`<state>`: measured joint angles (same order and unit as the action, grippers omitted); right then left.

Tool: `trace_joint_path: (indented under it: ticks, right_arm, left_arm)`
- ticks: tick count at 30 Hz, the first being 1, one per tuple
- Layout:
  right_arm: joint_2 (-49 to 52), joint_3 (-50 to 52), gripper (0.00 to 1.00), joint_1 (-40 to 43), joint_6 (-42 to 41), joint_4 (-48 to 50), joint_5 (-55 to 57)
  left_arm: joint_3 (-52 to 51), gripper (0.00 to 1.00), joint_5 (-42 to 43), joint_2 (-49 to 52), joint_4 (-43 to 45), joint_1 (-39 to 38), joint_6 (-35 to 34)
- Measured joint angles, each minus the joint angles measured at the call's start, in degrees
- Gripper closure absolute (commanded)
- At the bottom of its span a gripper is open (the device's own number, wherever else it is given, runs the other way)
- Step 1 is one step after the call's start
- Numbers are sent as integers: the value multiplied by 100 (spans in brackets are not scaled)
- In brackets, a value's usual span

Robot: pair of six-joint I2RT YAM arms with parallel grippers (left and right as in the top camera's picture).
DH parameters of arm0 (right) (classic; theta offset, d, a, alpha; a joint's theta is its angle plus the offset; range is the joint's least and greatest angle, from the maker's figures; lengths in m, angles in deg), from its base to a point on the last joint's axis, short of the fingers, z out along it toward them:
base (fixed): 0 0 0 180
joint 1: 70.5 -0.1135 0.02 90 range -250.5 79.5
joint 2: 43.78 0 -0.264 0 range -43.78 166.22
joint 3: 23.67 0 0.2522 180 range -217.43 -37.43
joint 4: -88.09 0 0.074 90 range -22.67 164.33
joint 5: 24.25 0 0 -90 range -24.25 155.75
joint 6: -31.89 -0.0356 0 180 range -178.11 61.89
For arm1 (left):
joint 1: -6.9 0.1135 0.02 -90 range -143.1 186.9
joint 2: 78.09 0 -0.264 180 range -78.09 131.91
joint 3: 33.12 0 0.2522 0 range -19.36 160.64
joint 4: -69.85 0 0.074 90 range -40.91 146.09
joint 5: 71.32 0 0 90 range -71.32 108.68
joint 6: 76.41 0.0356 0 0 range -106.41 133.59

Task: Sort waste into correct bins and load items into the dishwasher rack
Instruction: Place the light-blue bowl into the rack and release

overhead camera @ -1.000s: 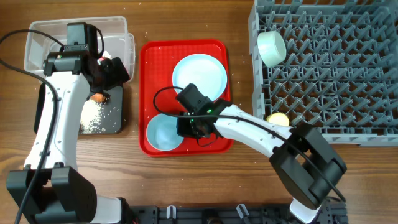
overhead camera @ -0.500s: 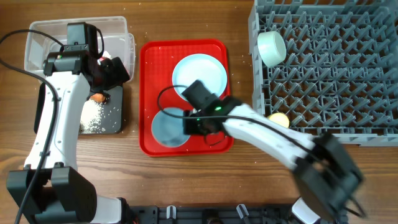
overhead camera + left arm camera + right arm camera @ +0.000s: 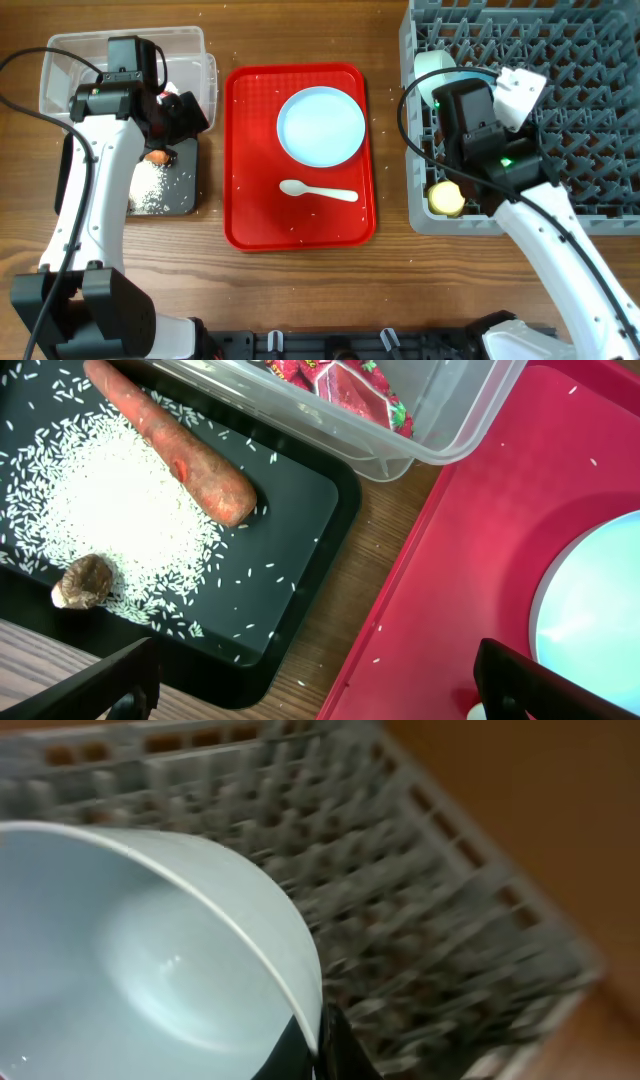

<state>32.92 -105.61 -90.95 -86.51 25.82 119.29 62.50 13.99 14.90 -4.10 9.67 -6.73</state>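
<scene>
My right gripper (image 3: 503, 100) is shut on the rim of the pale blue bowl (image 3: 520, 92) and holds it above the grey dishwasher rack (image 3: 560, 150). In the right wrist view the jaws (image 3: 320, 1032) pinch the bowl's rim (image 3: 150, 950), with the rack (image 3: 430, 890) blurred behind. The pale green bowl (image 3: 432, 68) and the yellow cup (image 3: 447, 197) are in the rack. The pale blue plate (image 3: 321, 125) and the white spoon (image 3: 318, 190) lie on the red tray. My left gripper (image 3: 310, 682) is open and empty above the black tray (image 3: 300, 510), which holds the carrot (image 3: 175, 450), rice (image 3: 110, 510) and the brown lump (image 3: 82, 582). The red wrapper (image 3: 350, 382) is in the clear tub (image 3: 440, 420). The napkin is hidden.
The flat red serving tray (image 3: 255, 215) lies between the bins and the rack, and its edge shows in the left wrist view (image 3: 470, 560). Stray rice grains lie on the wood and on the red tray. The left arm (image 3: 95, 190) covers part of the black tray.
My right gripper has lifted the pale blue bowl off the red tray and swung it right, over the rack. The spoon now shows. The left arm has not moved.
</scene>
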Motion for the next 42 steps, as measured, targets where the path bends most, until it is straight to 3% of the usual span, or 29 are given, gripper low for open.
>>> trace_joint_path:
  ticks: [5,10,20,29,32,33,34,42]
  right_arm:
    - [793,-7,96,2,2369,511,881]
    - [1515,-7,96,2,3652,623,1062]
    - [1945,-55,96,-46,4116,896,1394]
    - [1947,-66,95,-369,4142,918,970]
    - [1947,-70,66,-448,4157,800,896]
    - [1947,-70,45,-501,4194,743,813]
    - [1952,-68,0,-588,4203,713,726]
    - [2011,-63,0,-1235,4199,570,278]
  left_arm:
    - [0,0,2,0,0,0,0]
    - [0,0,2,0,0,0,0]
    - [0,0,0,0,0,0,0]
    - [0,0,0,0,0,0,0]
    - [0,0,0,0,0,0,0]
    - [0,0,0,0,0,0,0]
    - [0,0,0,0,-2,0,0]
    - [0,0,2,0,0,0,0]
